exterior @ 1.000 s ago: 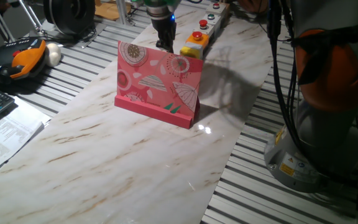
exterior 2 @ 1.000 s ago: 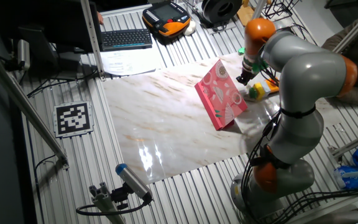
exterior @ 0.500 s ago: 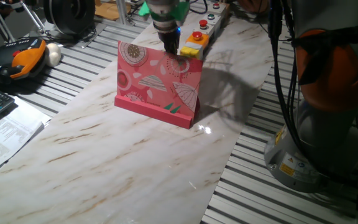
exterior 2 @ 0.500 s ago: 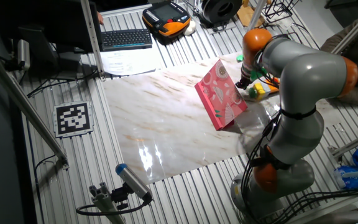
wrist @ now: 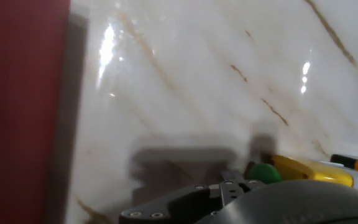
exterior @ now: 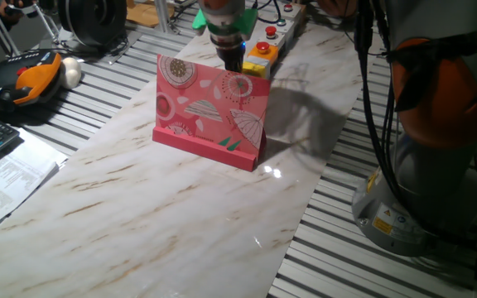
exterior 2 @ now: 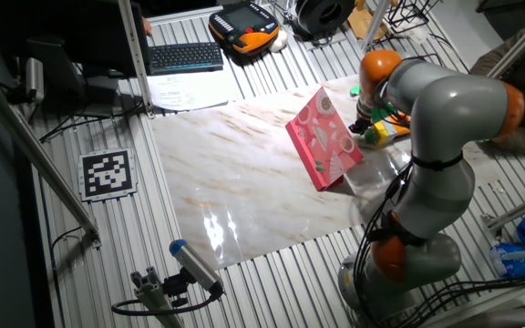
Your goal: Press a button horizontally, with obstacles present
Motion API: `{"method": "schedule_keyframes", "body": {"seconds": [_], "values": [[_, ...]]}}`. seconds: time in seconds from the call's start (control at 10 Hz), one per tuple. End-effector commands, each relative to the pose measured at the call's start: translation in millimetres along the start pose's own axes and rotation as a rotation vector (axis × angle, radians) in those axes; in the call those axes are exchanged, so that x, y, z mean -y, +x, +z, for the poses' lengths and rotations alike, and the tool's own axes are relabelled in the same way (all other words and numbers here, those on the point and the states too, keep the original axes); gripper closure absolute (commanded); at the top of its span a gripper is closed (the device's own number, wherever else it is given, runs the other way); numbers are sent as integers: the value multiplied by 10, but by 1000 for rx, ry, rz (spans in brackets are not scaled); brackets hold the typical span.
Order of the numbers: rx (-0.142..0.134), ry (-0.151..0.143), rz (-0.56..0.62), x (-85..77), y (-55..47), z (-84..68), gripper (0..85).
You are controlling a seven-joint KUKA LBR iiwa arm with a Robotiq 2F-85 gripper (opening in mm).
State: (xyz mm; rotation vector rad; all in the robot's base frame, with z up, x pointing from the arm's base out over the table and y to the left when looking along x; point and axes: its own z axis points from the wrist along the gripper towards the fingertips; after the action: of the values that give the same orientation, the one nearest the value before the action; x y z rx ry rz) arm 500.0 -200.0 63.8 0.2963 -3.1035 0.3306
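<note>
Gripper: gripper [exterior: 233,63] hangs low behind the pink board's top edge; fingers shut
Button: button [exterior: 261,50] on its orange housing, just beside the gripper
Obstacle: pink board [exterior: 212,110] upright on marble table [exterior: 139,207]

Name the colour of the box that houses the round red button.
Orange: the button sits on an orange housing, clearest in one fixed view.
</note>
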Motion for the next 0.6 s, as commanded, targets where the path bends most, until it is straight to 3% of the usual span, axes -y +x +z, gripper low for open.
{"method": "schedule_keyframes", "body": {"seconds": [0.0,0.5], "values": [[6,-3,-3,42,29,39,850],[-2,19,-6,91,70,77,850]]}}
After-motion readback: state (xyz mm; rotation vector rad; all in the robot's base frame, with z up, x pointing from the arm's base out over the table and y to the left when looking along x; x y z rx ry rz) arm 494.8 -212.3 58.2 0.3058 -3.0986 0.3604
